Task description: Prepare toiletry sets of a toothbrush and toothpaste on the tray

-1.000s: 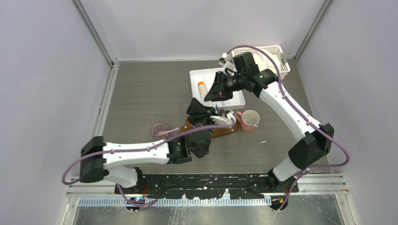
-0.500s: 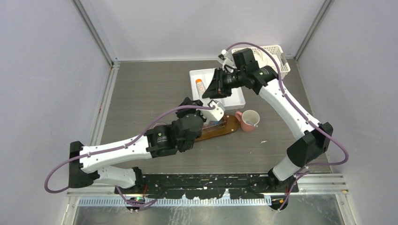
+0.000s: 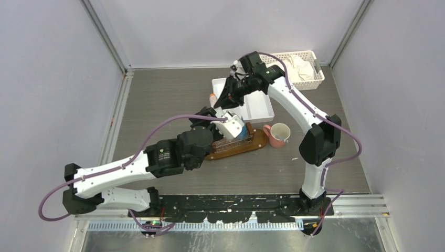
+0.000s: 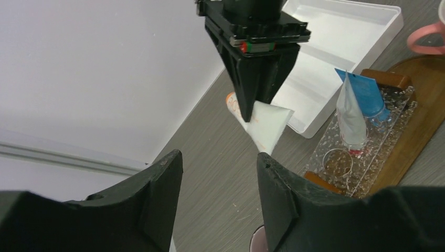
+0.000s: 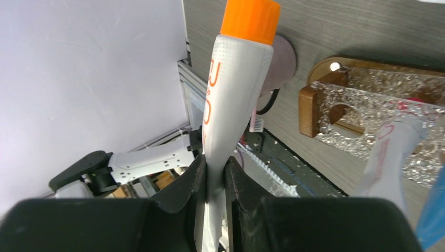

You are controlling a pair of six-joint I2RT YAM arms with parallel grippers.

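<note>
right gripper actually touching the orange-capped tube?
Touching. Right wrist view: the right gripper has both fingers pressed against the orange-capped tube, no gap.

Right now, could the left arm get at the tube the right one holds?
Probably yes. The left gripper is open and faces the tube, whose flat end sticks out of the right gripper toward it, with nothing between them.

Grey wood-grain table [image 3: 157,100]. Plain pale lilac walls [image 3: 220,31] enclose the table on three sides; aluminium rails [image 3: 107,37] rise at the table's far corners.
</note>
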